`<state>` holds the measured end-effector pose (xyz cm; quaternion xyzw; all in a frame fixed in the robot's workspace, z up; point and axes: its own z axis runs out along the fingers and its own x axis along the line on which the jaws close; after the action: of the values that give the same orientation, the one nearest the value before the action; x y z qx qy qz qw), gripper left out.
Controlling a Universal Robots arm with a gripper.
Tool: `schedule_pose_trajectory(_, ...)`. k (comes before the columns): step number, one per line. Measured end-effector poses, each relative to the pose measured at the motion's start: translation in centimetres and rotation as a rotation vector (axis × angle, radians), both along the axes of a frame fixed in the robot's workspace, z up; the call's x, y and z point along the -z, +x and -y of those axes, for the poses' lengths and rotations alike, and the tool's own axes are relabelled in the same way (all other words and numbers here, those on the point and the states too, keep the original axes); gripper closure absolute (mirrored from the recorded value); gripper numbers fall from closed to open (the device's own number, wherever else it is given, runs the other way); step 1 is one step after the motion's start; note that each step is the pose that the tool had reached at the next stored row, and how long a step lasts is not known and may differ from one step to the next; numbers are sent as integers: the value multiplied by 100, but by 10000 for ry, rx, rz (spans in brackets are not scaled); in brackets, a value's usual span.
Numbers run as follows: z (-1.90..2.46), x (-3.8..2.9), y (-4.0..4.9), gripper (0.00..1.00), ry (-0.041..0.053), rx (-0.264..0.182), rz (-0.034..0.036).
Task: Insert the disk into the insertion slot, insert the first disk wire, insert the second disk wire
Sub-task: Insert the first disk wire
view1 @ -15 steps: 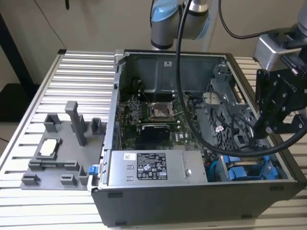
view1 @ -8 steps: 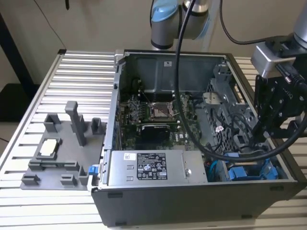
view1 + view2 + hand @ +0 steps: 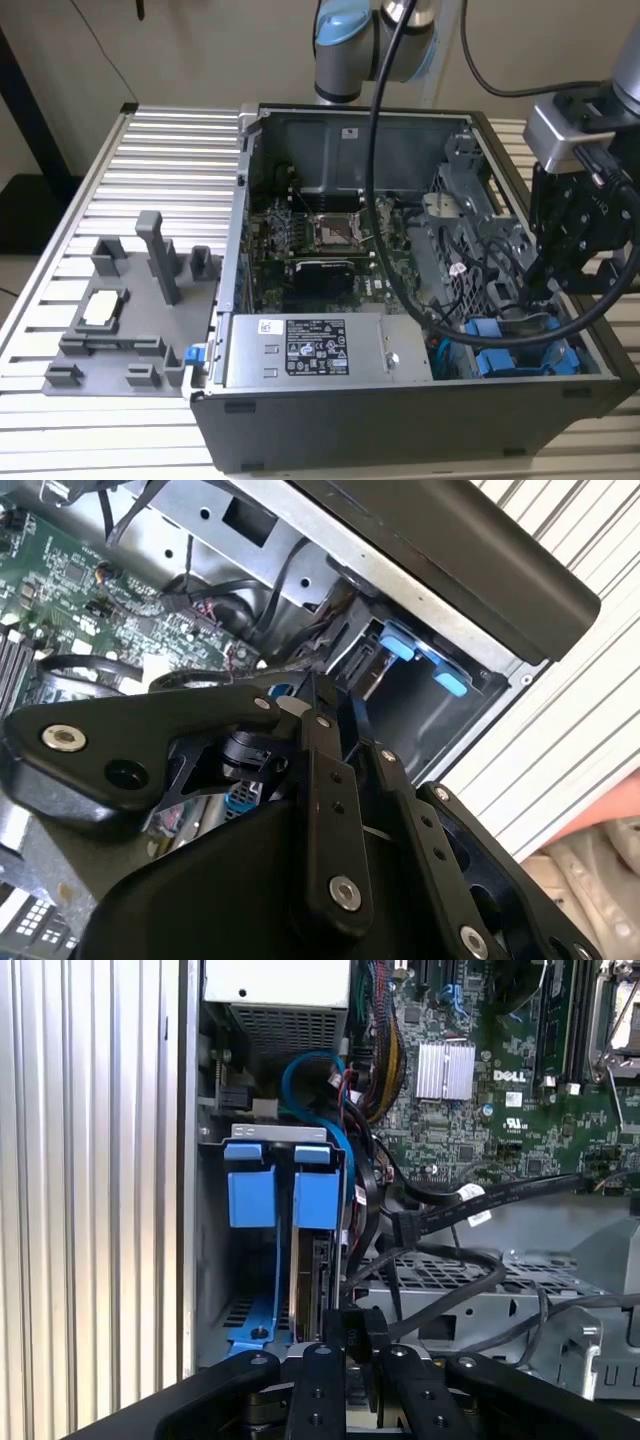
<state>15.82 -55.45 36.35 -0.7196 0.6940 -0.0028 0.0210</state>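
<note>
Items in view: one open computer case [image 3: 400, 420]; one gripper [image 3: 538, 285]; two bright blue plastic bracket tabs [image 3: 250, 1195]; one disk [image 3: 308, 1280]; one grey power supply box [image 3: 300, 350]; one green circuit board [image 3: 440, 1120]; one grey moulded fixture tray [image 3: 120, 320].

The disk stands on edge inside the insertion slot [image 3: 212, 1250] (a dark metal cage with a perforated floor), at the near corner of the case on the exterior view's right.

In the first wrist view the black fingers [image 3: 318, 1385] are drawn close together, clamped on a black wire plug [image 3: 357, 1325] just beside the disk's exposed end; a thick black cable [image 3: 465, 1285] runs from the plug.

The case rests on a ribbed aluminium table [image 3: 150, 150]; a pale wall [image 3: 200, 50] stands at the far side.
</note>
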Motion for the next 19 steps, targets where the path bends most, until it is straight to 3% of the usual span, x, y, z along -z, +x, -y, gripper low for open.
schedule_pose_trajectory(6,24,27,62,81,17,18,-94)
schedule_pose_trajectory(19,91,117,103,81,26,140,-326)
